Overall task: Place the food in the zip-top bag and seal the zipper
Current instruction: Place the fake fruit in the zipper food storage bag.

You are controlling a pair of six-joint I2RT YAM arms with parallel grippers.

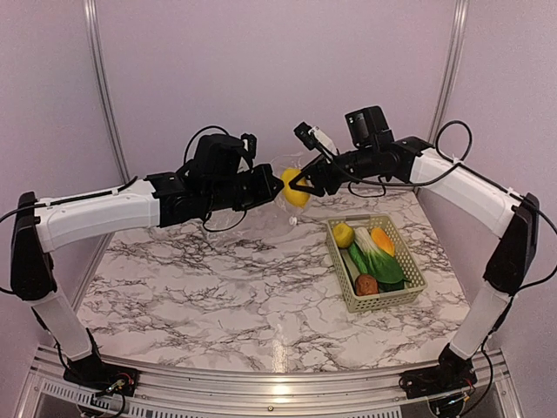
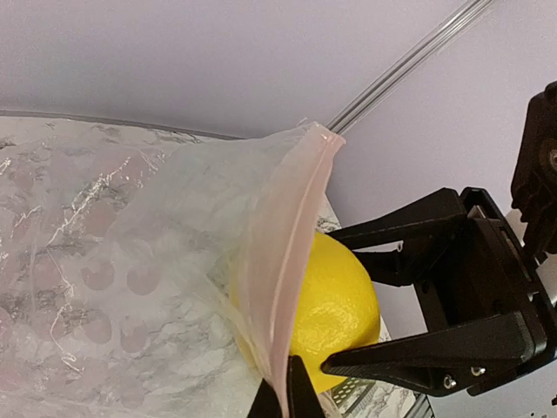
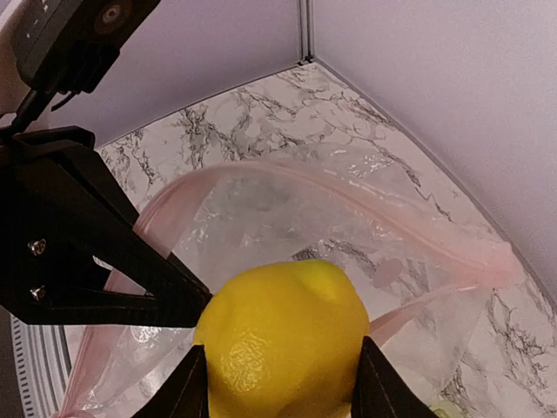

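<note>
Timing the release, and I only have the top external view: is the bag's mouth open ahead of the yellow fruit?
Observer: Yes, right wrist view: the zipper makes an open loop beyond the yellow fruit.
Operator: What's holding it open?
Observer: Left wrist view: left tool shut on the pink edge of the zip-top bag.
Operator: Fruit past that edge?
Observer: The edge overlaps its left side; the rest shows bare in the right tool.
</note>
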